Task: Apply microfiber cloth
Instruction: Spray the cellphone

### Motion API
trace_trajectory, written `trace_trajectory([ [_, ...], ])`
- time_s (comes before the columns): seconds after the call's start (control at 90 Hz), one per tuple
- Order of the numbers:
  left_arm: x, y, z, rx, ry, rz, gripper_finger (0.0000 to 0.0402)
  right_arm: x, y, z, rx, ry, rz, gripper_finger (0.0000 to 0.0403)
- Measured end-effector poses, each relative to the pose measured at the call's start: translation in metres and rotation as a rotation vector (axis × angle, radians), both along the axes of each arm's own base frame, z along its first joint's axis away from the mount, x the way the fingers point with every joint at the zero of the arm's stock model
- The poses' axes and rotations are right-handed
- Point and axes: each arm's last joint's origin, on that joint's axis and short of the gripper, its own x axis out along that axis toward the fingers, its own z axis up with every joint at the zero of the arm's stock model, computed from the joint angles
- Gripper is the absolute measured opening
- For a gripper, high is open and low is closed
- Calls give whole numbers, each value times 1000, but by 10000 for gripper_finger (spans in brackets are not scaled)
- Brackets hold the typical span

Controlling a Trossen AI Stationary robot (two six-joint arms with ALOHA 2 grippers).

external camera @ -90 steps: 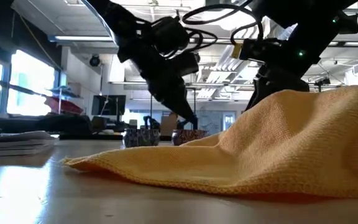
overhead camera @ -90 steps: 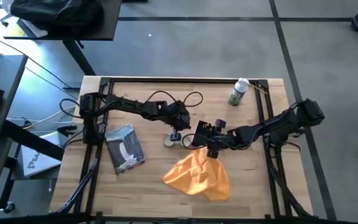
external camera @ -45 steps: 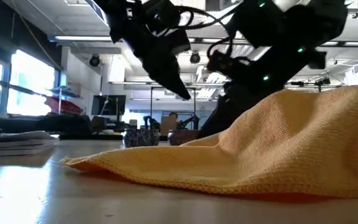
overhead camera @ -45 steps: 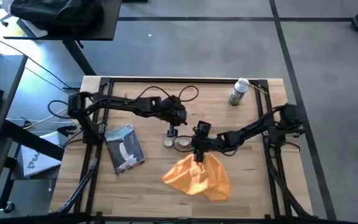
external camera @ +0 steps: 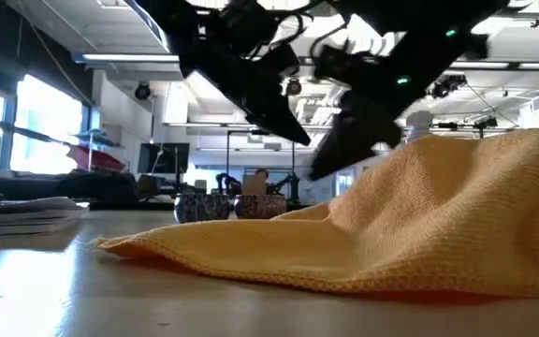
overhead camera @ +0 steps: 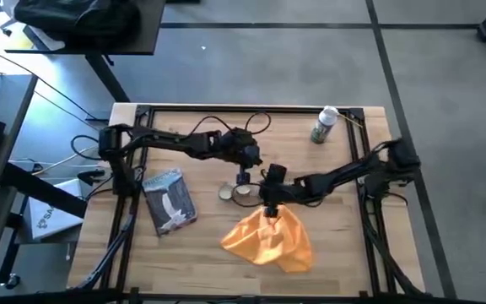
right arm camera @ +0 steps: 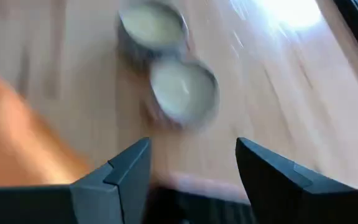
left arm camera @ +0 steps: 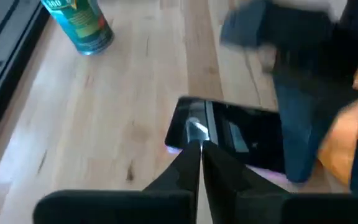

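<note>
The orange-yellow microfiber cloth [overhead camera: 268, 238] lies crumpled on the table's near middle and fills the foreground of the low view [external camera: 419, 225]. Two small round open tins [overhead camera: 234, 192] stand side by side just beyond its far left edge and also show in the right wrist view [right arm camera: 182, 90]. My right gripper [right arm camera: 192, 144] is open over the cloth's far edge [overhead camera: 268, 208], with a black phone on the table between its fingers. My left gripper [left arm camera: 201, 149] is shut on nothing and hangs above the table just beyond the tins [overhead camera: 244, 176].
A grey-and-white flat packet [overhead camera: 169, 199] lies at the left. A green spray can [overhead camera: 323, 125] stands at the far right, near the table's frame. The two grippers are close together over the tins. Bare wood lies along the near left and right of the cloth.
My right gripper has gone toward the table's left edge, along the cloth's far edge, and now stands next to the tins. My left gripper has risen from just above the tins. The cloth has kept its place.
</note>
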Motion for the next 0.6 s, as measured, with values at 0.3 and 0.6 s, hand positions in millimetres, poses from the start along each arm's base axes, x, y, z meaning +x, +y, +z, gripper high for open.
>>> trace_trajectory([
  [0.3, 18, 12, -24, -33, 201, 39, 0, -52, -3, -6, -186, 112, 32, 204],
  [0.6, 16, 5, -46, 66, 253, -126, 0, -55, -7, -36, -271, 190, 127, 204],
])
